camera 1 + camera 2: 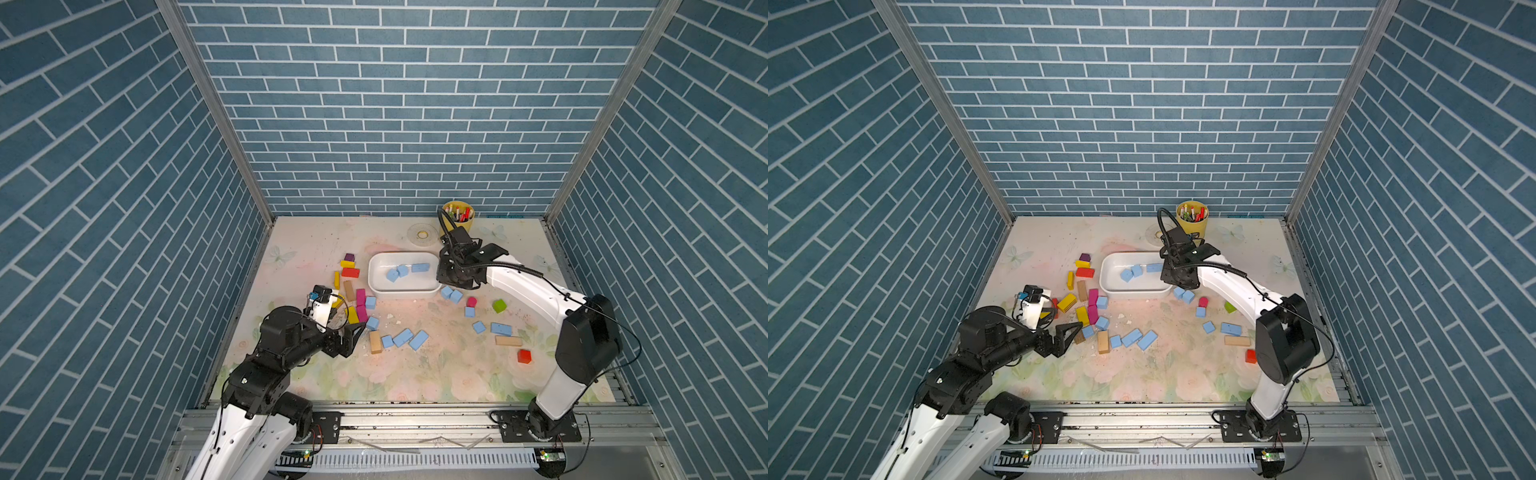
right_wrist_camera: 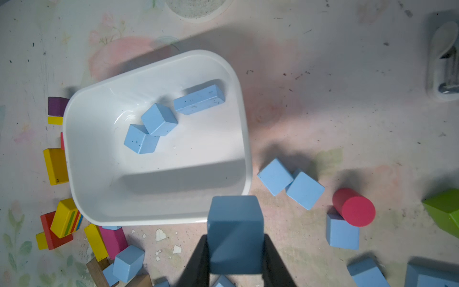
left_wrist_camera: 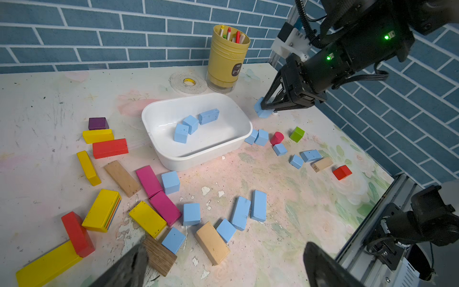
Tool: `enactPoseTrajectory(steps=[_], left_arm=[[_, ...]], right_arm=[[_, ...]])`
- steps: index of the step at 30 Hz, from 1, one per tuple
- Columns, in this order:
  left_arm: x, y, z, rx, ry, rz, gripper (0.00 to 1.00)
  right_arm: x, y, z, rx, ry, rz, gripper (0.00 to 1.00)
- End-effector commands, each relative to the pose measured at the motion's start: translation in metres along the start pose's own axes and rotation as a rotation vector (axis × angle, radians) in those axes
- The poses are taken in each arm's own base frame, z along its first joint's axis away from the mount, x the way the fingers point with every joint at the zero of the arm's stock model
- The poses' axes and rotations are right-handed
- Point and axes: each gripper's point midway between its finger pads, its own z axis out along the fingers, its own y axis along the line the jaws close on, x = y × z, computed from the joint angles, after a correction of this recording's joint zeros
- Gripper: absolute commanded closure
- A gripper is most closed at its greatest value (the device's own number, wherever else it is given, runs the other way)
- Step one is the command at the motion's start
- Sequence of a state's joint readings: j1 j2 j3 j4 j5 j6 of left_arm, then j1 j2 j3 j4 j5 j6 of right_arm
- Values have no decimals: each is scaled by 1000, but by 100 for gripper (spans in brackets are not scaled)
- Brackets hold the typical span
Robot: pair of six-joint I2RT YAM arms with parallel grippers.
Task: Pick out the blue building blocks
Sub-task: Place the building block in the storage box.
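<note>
The left gripper (image 1: 353, 338) hangs wide open and empty beside the coloured blocks (image 1: 352, 316). Loose blue blocks (image 1: 402, 337) lie scattered on the table (image 1: 415, 374) around the white tub (image 2: 159, 188), with three already inside. The right gripper (image 2: 236, 251) is clamped on a blue cube (image 2: 234, 216) at the tub's rim. It should probably carry the cube well past the rim, lower it over the tub's bare floor, then let go.

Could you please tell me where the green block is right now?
In a top view, the green block lies on the table's right half, just right of the red cylinder, beside the right arm.
</note>
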State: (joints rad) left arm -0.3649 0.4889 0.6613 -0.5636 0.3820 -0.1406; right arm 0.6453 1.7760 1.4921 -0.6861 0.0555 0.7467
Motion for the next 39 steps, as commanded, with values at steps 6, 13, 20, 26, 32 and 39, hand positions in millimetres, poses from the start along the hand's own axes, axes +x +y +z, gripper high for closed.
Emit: enactPoseTrajectory(steps=[6, 13, 20, 26, 32, 39], left_arm=[[4, 3, 2, -13, 15, 2, 1], [4, 3, 2, -13, 14, 4, 1], [4, 4, 2, -13, 18, 2, 1], [5, 4, 3, -13, 21, 1, 1], [5, 4, 3, -13, 23, 0, 1], [5, 3, 4, -9, 24, 1, 1]], right_arm=[[-5, 9, 29, 56, 84, -107, 78], [-9, 10, 53, 100, 117, -147, 78], [-8, 12, 73, 123, 152, -162, 76], [-10, 13, 78, 134, 157, -160, 71], [-4, 8, 93, 158, 187, -155, 63], [-5, 11, 89, 147, 187, -147, 54]])
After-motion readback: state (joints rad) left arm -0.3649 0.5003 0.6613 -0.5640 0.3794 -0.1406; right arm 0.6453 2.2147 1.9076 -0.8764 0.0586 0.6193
